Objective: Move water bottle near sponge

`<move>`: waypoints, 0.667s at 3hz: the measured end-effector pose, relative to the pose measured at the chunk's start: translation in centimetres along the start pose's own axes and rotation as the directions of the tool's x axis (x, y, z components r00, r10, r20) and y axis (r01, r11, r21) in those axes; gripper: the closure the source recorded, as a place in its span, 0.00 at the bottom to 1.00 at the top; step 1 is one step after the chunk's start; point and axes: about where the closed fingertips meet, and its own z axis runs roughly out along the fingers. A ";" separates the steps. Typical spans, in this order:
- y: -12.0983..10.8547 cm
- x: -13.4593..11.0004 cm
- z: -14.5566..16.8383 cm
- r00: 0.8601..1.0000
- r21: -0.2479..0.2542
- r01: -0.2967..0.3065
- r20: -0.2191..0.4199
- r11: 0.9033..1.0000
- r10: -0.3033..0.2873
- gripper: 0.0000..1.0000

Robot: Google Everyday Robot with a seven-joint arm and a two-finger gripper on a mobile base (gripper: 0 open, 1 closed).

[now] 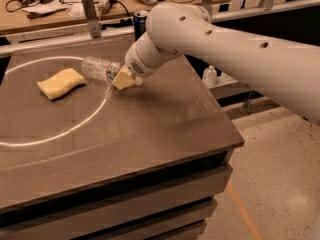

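on the left of the tabletop (150, 129), inside the white ring (50, 135): sponge (61, 82), flat, pale yellow, wavy edges, long axis angled up to the right. just right of it, near but not touching: water bottle (97, 68), tipped over, clear ribbed body pointing up-left past the sponge's far corner, label band at its right end. can't tell if the body rests on the surface or sits slightly off it. bottle lies over the ring's right arc. claw (124, 78) is at the bottle's cap end, low over the tabletop, yellowish foam pads opening at the neck/label end. the cap is hidden by the pads. white arm (225, 44) comes in from the right across the tabletop's back right corner. dark blue soda can (140, 20) stands at the back edge, mostly hidden behind the wrist. further right, below tabletop level: small white pump bottle (210, 76). along the back: cluttered workbench (60, 4) with cables.
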 end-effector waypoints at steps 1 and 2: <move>0.2 -0.1 0.3 1.000 -0.005 0.002 -0.002 1.000 -0.002 0.31; 0.4 -0.4 0.5 1.000 -0.011 0.011 -0.002 1.000 -0.011 0.10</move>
